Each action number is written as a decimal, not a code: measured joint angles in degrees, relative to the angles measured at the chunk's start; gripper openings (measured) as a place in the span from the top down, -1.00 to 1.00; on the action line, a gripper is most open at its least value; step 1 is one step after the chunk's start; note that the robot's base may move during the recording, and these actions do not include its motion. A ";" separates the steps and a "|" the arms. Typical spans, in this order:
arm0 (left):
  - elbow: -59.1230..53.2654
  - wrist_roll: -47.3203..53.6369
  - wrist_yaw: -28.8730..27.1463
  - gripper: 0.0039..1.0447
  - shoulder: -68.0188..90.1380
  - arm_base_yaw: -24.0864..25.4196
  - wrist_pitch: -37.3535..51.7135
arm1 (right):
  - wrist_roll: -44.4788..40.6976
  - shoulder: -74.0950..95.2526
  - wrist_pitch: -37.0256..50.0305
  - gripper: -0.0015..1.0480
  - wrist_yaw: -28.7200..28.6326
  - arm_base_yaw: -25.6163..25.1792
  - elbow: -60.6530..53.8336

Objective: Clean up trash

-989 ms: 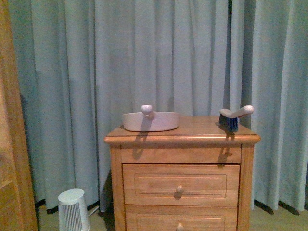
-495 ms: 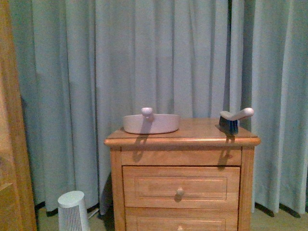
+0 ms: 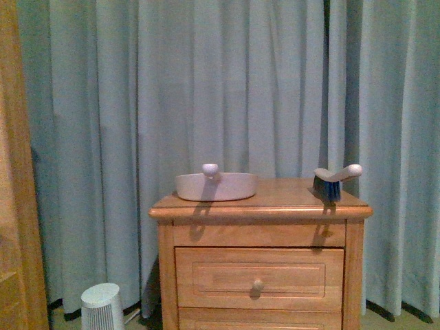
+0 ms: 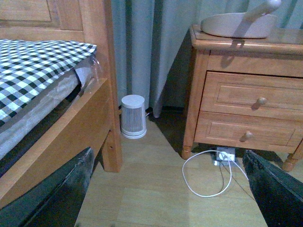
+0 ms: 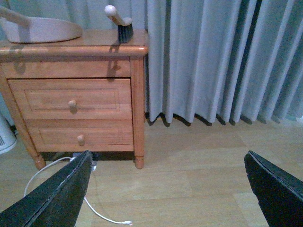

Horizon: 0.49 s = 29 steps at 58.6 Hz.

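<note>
No crumpled white paper trash shows in any view. A pale plastic dustpan (image 3: 216, 185) lies on top of the wooden nightstand (image 3: 260, 206), with a hand brush (image 3: 334, 181) at the right end. The dustpan (image 4: 239, 23) also shows in the left wrist view, and dustpan (image 5: 40, 28) and brush (image 5: 120, 23) in the right wrist view. My left gripper (image 4: 170, 189) is open and empty above the wooden floor in front of the nightstand. My right gripper (image 5: 170, 189) is open and empty above the floor to the right of the nightstand. Neither arm shows in the front view.
A small white ribbed appliance (image 4: 133, 116) stands on the floor between the bed (image 4: 42, 61) and the nightstand. A white cable (image 4: 208, 172) loops on the floor by a power strip (image 4: 225, 153). Grey-blue curtains (image 3: 227, 89) hang behind.
The front view has tilted upward: the nightstand, dustpan and brush sit lower in the picture than one second ago. Nothing on the nightstand has moved.
</note>
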 joint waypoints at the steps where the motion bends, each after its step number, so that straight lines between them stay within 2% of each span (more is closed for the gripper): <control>1: 0.00 0.00 -0.02 -0.86 0.00 0.00 0.00 | 0.00 0.00 0.00 -0.86 0.02 0.00 0.00; 29: 0.00 0.00 -0.02 -0.86 0.00 0.00 0.00 | 0.00 0.00 0.00 -0.86 0.02 0.00 0.00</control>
